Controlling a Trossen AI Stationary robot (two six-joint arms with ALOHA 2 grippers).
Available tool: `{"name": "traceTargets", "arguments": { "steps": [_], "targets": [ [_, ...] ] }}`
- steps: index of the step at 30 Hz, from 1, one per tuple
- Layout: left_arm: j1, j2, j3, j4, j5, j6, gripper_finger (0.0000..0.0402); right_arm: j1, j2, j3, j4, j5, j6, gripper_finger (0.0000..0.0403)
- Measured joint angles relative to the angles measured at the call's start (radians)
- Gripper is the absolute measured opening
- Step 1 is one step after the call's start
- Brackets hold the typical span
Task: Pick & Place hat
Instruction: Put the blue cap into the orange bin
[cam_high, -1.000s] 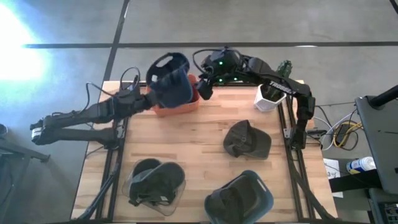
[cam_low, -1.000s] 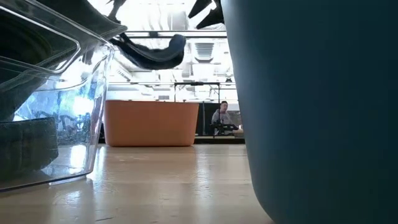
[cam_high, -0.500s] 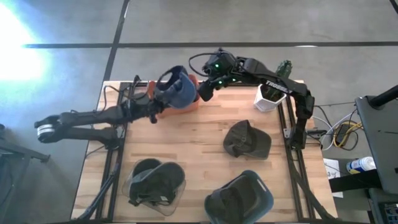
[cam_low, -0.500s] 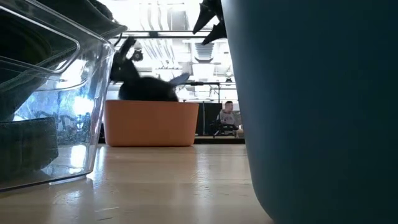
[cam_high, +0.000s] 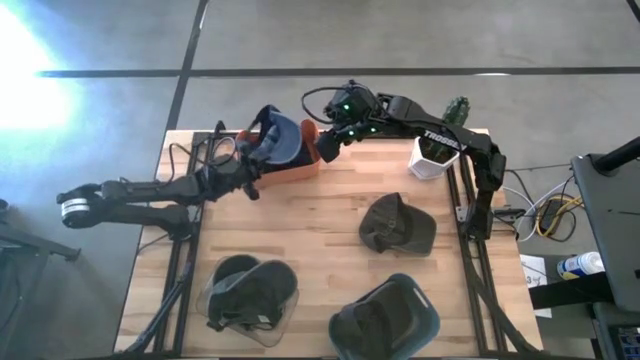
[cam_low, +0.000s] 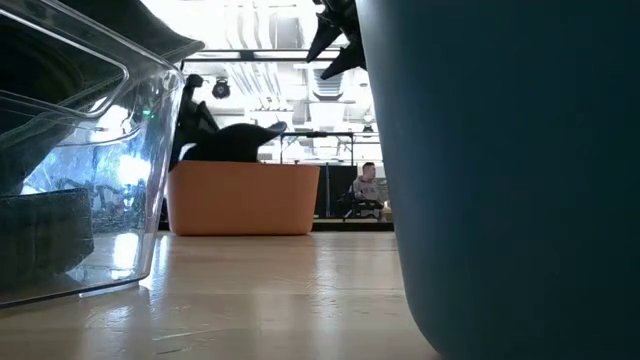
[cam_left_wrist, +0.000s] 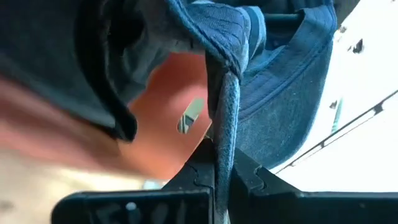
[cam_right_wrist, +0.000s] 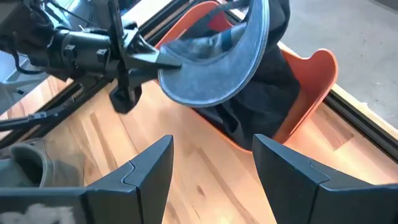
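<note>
A blue cap (cam_high: 281, 143) sits in the orange bin (cam_high: 306, 166) at the table's far edge; its dark crown (cam_right_wrist: 249, 106) is down inside and its brim (cam_right_wrist: 214, 68) stands above the rim. In the low view the cap (cam_low: 235, 140) shows over the orange bin (cam_low: 240, 200). My left gripper (cam_high: 257, 166) reaches in from the left and is shut on the cap. My right gripper (cam_high: 325, 146) hovers open just right of the bin, fingers apart (cam_right_wrist: 211, 162), touching nothing. My left gripper (cam_left_wrist: 222, 171) pinches the edge of the cap's brim (cam_right_wrist: 166, 59) between its two fingers, coming nearly level from the table's left. The brim runs edge-on between the fingers (cam_left_wrist: 239, 177). The cap's crown lies in the orange bin while the brim stays raised above the rim.
An olive cap (cam_high: 397, 225) lies on the table right of centre. A clear bin (cam_high: 250, 290) and a blue bin (cam_high: 385, 315), each holding a dark cap, stand at the near edge. A white pot with a plant (cam_high: 432, 155) stands at the far right corner.
My left gripper has moved down toward the orange bin, still shut on the cap. The cap, which hung high above the bin, has come down so that its crown lies inside the bin. My right gripper has stayed open beside the bin.
</note>
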Motion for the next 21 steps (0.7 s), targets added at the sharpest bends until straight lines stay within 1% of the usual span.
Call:
{"name": "traceTargets", "arguments": {
  "steps": [2, 4, 7, 11, 13, 16, 18, 19, 21],
  "targets": [
    [0.000, 0.001, 0.000, 0.000, 0.054, -0.065, 0.0012, 0.000, 0.000, -0.007, 0.013, 0.000, 0.006, 0.0215],
    [-0.003, 0.005, 0.000, 0.001, 0.125, -0.095, 0.0012, -0.002, 0.000, -0.009, 0.015, 0.000, 0.007, 0.0215],
    [-0.018, 0.006, 0.000, 0.000, 0.172, -0.117, 0.0012, -0.009, 0.000, -0.015, 0.018, 0.000, 0.009, 0.0215],
    [-0.022, 0.004, 0.010, 0.032, 0.175, -0.204, 0.0012, -0.018, 0.000, -0.018, 0.021, 0.000, 0.025, 0.0215],
    [-0.021, 0.003, 0.025, 0.060, 0.168, -0.199, 0.0012, -0.018, 0.000, -0.020, 0.027, 0.000, 0.025, 0.0215],
    [-0.021, 0.001, 0.044, 0.062, 0.169, -0.151, 0.0012, -0.018, 0.000, -0.022, 0.032, -0.001, 0.032, 0.0215],
    [-0.019, 0.000, 0.045, 0.033, 0.170, -0.099, 0.0012, -0.018, 0.000, -0.022, 0.032, -0.001, 0.032, 0.0215],
    [-0.015, 0.000, 0.043, -0.004, 0.169, -0.108, 0.0012, -0.018, 0.000, -0.022, 0.033, -0.001, 0.032, 0.0215],
    [-0.014, 0.001, 0.031, -0.076, 0.172, -0.200, 0.0012, -0.019, 0.000, -0.022, 0.033, -0.001, 0.032, 0.0215]
  ]
}}
